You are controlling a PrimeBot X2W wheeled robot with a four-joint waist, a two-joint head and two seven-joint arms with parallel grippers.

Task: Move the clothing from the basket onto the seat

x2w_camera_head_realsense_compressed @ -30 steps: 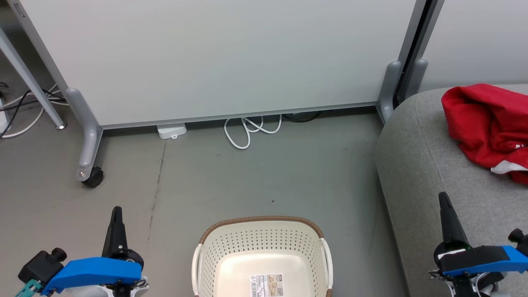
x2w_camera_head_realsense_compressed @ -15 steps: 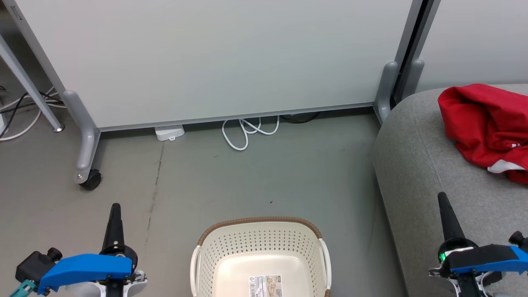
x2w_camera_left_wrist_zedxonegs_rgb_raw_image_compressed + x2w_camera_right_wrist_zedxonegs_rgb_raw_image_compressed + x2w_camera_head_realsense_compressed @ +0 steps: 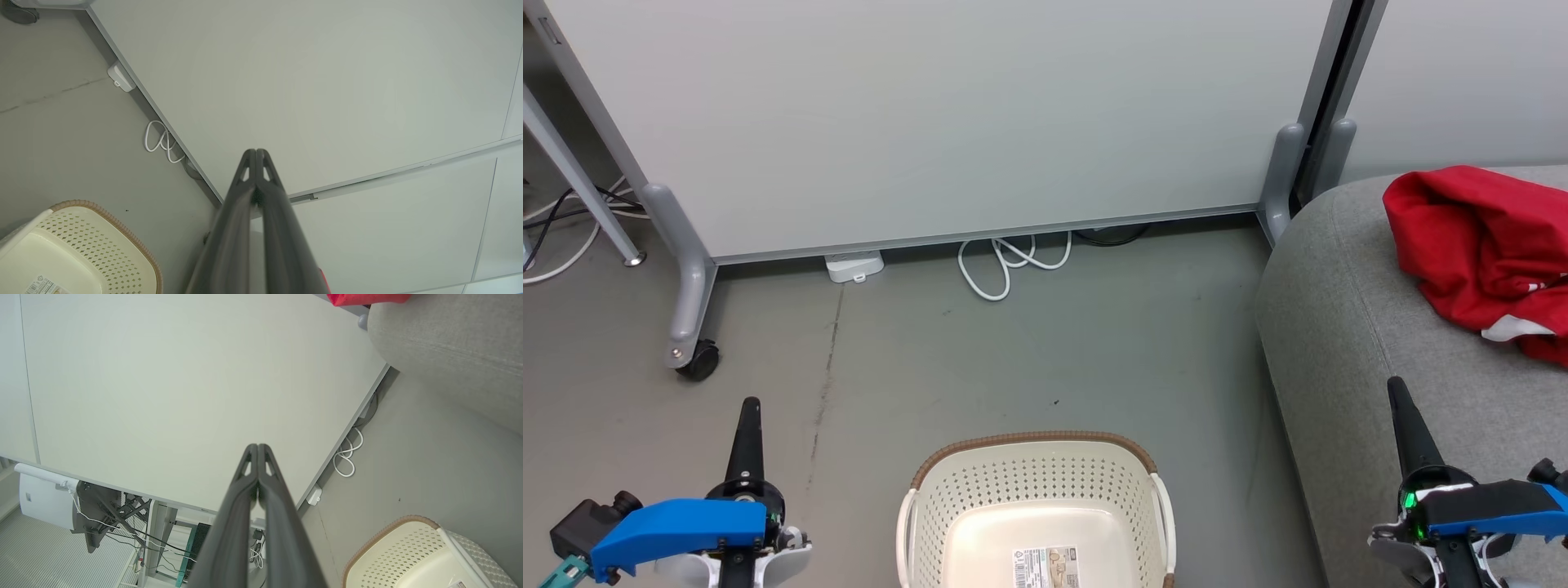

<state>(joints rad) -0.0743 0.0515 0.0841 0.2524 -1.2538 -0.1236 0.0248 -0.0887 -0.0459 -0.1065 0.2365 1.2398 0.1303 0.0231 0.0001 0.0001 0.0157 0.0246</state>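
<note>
1. The left gripper (image 3: 749, 406), two long dark fingers on a blue-cased wrist, is closed tight. In the left wrist view (image 3: 255, 153) the fingers meet tip to tip with nothing between them. It hangs over the grey concrete floor (image 3: 1013, 359).
2. The right gripper (image 3: 1395, 388) is closed the same way. Its fingers press together along their length in the right wrist view (image 3: 258, 447) and grip nothing.
3. The cream-white perforated plastic basket (image 3: 1029, 482) with a brown woven-look rim stands on the floor between the two grippers, apart from both and nearer than their tips. A barcode sticker (image 3: 1045, 567) lies on its bare floor.
4. The large grey woven-fabric seat (image 3: 1339, 327), rounded at its edge, lies beneath and beyond the right gripper. In the head view that gripper's fingers show against the seat's near part.
5. The clothing (image 3: 1478, 245), a crumpled heap of soft red fabric with a white trimmed edge, rests on the seat. It is beyond the right gripper and to its right, well apart from the fingertips. I cannot tell the separate garments apart.
6. Far ahead of both grippers, a looped white cable (image 3: 1005, 261) and a small white box (image 3: 854, 265) lie at the foot of a pale grey partition panel (image 3: 931, 122). A black caster wheel (image 3: 698, 359) stands ahead of the left gripper.
</note>
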